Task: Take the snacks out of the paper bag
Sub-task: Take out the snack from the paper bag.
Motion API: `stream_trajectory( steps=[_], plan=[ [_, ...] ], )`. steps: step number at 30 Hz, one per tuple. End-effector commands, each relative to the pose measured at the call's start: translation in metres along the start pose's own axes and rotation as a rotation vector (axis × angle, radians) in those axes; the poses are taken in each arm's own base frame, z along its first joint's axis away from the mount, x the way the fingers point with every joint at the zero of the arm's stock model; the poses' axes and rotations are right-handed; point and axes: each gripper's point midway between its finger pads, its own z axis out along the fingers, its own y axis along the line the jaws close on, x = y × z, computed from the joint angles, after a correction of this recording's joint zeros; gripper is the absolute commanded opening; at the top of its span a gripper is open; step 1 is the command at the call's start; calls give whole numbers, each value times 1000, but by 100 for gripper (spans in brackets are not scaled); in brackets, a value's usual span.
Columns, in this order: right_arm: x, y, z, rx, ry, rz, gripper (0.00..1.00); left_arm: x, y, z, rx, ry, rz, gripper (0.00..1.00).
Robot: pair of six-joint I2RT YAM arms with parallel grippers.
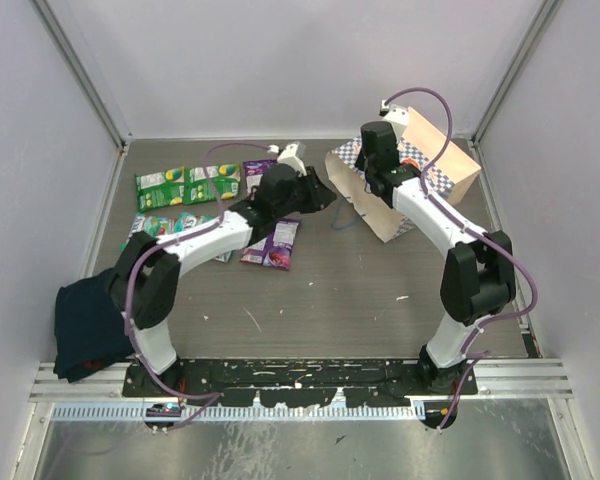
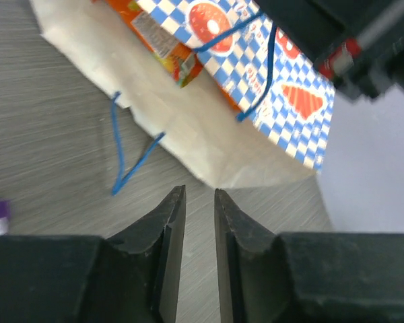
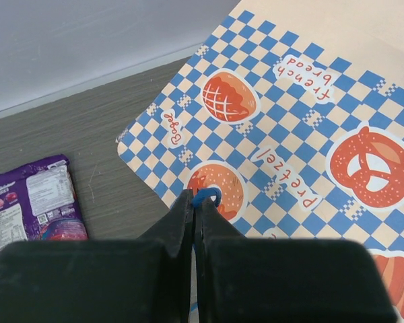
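- Snacks (image 1: 162, 188) in green, teal and purple are seen lying flat on the left side of the table (image 1: 310, 300). One orange packet (image 2: 155, 37) is seen inside the paper bag (image 1: 445, 160), which is lying on its side at the far right.
- The bag's top blue cord handle (image 3: 207, 196) is pinched in the right gripper (image 3: 195, 202), with the fingers pressed tight together on it.
- The left gripper (image 2: 199, 196) is opened only a tiny bit, and nothing is held in it.
- The thin cord could be let slip. Then the bag's mouth would likely flop shut over the packet.
- The paper could be torn, or the bag shoved away, if it is poked by the left fingers.
- The loose handle (image 2: 121, 158) on the table could be snagged.
- The shiny packet could be dropped if only its edge is nipped.
- The orange packet lies to the right of the left gripper, just inside the mouth, near but not touched.
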Motion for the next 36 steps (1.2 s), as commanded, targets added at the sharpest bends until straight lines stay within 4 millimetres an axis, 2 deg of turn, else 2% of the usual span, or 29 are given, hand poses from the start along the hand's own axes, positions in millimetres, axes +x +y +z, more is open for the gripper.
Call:
stream_trajectory(
  steps=[1, 2, 4, 7, 10, 13, 15, 20, 25, 29, 32, 36],
  plan=[
    [-33, 2, -25, -50, -66, 56, 0, 6, -23, 49, 39, 31, -240, 31],
    [-33, -1, -27, -46, -67, 58, 0, 14, -27, 65, 45, 56, -303, 34],
    [-34, -8, -30, -37, -70, 55, 0, 24, -36, 84, 62, 101, -442, 34],
    [-35, -22, -34, -11, -77, 58, 0, 27, -38, 105, 60, 98, -561, 36],
    [-35, -30, -36, -3, -79, 58, 0, 29, -21, 127, -6, 47, -632, 50],
    [-37, -33, -40, -4, -92, 38, 0, 35, -10, 150, -42, 42, -668, 53],
    [-39, -42, -41, 41, -119, 17, 0, 43, -6, 168, -32, 60, -703, 54],
    [-39, -57, -45, 100, -114, -32, 0, 31, -7, 183, -10, 12, -717, 55],
    [-32, -52, -50, 60, -79, -14, 0, 26, 4, 195, -62, -25, -707, 57],
    [-30, -41, -58, 3, -50, 46, 0, 37, 21, 204, -134, -60, -645, 56],
    [-24, -26, -68, -47, -16, 105, 0, 44, 28, 207, -168, -89, -625, 56],
    [-21, 8, -91, -55, -47, 110, 0, 54, 35, 209, -220, -120, -592, 56]
  ],
)
